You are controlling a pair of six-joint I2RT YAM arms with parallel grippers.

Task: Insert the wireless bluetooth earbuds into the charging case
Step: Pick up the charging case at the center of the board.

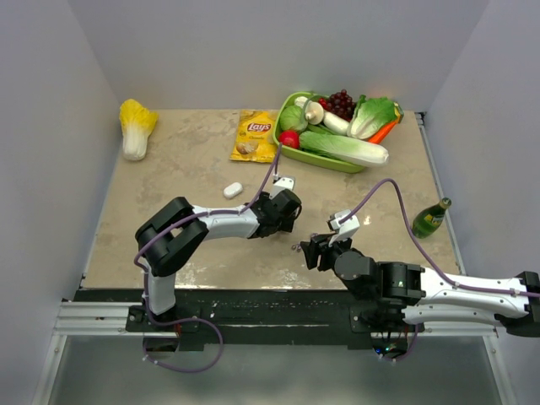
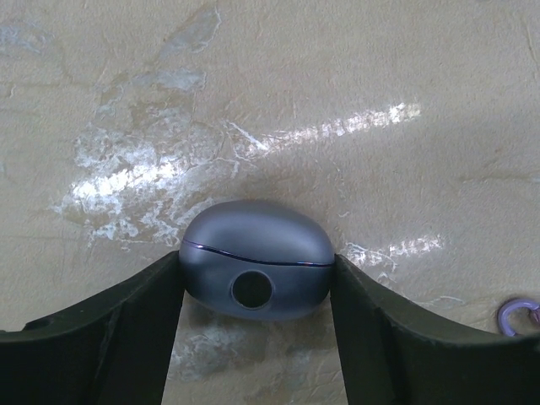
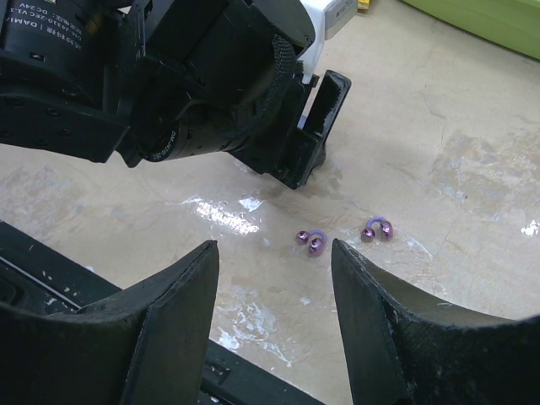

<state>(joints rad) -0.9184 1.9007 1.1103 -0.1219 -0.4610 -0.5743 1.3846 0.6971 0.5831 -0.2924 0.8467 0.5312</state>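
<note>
The charging case is a closed, rounded blue-grey shell lying on the table, with a dark round spot on its near side. My left gripper has both fingers pressed against the case's sides. Two purple wireless bluetooth earbuds, each a small curved loop with glossy ends, lie on the table just beyond my right gripper, which is open and holds nothing. One earbud also shows at the right edge of the left wrist view. In the top view the left gripper hides the case.
A small white oval object lies just beyond the left forearm. At the back stand a green basket of toy vegetables, a chips bag and a yellow cabbage. A green bottle is at the right.
</note>
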